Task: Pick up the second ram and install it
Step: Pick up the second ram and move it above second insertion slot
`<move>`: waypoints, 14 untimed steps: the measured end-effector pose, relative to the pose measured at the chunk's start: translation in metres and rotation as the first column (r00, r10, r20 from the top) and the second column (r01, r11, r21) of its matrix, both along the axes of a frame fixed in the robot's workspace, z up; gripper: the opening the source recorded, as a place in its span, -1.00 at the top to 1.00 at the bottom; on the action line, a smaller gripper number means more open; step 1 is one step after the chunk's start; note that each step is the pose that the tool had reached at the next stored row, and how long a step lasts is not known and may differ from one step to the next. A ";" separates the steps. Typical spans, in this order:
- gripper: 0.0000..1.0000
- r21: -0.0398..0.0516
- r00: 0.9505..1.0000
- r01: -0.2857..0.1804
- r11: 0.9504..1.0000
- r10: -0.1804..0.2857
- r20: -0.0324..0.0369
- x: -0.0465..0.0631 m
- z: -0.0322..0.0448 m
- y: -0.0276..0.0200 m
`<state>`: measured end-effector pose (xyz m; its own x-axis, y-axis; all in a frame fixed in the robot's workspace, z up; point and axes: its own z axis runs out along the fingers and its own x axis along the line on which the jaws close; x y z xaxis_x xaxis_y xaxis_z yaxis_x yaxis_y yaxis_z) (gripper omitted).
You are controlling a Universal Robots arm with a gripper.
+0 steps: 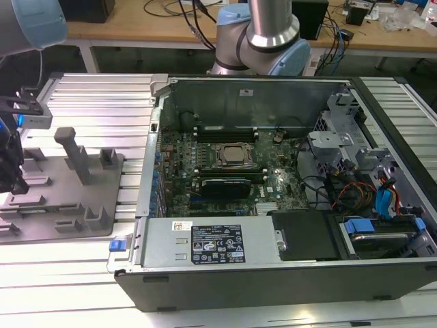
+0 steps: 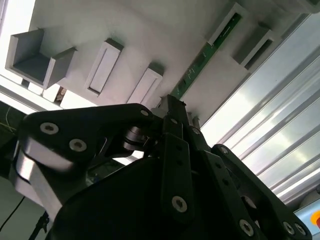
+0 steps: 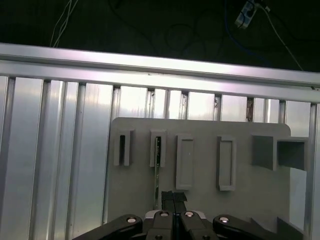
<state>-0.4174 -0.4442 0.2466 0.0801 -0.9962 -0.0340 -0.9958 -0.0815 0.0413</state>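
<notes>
Gripper (image 3: 174,196) over grey tray (image 1: 68,212), at exterior view's left edge. Jaws drawn together, no gap visible between fingers (image 3: 168,197); hold on anything cannot be confirmed. Second ram (image 2: 202,62) stands on edge in narrow tray slot, near end just beside gripper tip in both wrist views. Tall post (image 1: 74,154) rises on tray, toward exterior view's right of gripper. Open computer case (image 1: 205,249) lies to right of tray in exterior view. Ribbed table (image 3: 60,150) extends past tray edges.

- Exterior cam is looking down at an angle over open PC case (image 1: 259,102), grey tray (image 1: 68,212) at exterior view's left.
- Both wrist cams are looking past gripper (image 3: 174,196), close on that tray.
</notes>
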 end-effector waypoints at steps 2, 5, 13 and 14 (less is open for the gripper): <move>0.84 0.000 1.000 0.000 1.000 0.000 0.000 0.000 -0.0020 -0.0031; 0.84 0.000 1.000 -0.006 1.000 0.006 0.014 0.000 -0.0038 -0.0034; 0.84 0.000 1.000 -0.009 1.000 0.009 0.017 -0.001 -0.0097 -0.0103; 0.73 0.000 1.000 -0.009 1.000 0.009 0.017 -0.001 -0.0098 -0.0103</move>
